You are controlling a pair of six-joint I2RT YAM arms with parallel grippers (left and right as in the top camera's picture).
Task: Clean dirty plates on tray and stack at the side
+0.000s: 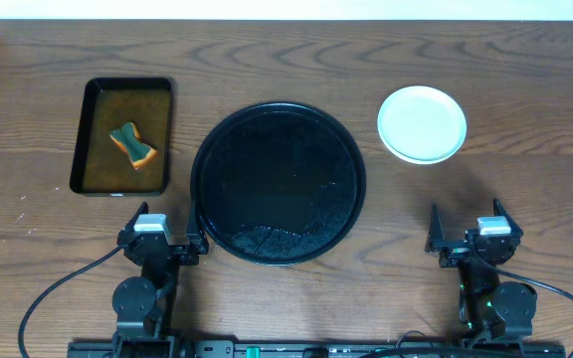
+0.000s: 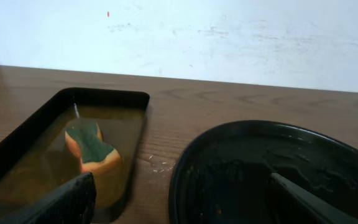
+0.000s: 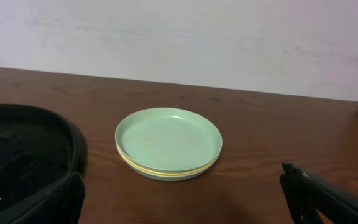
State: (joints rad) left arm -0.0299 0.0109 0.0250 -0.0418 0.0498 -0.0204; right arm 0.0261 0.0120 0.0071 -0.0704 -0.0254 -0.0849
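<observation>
The plates (image 1: 422, 123) sit in one stack on the table at the right of the round black tray (image 1: 278, 182). In the right wrist view the stack (image 3: 168, 143) shows a mint plate on top, a yellow edge in the middle and a mint one below. The tray holds only wet streaks and also shows in the left wrist view (image 2: 272, 168). My left gripper (image 1: 163, 236) is open and empty at the tray's near left rim. My right gripper (image 1: 474, 232) is open and empty, in front of the stack.
A rectangular black tray (image 1: 122, 135) with brownish liquid stands at the left, with an orange and green sponge (image 1: 132, 145) lying in it. Cables run along the near table edge behind both arms.
</observation>
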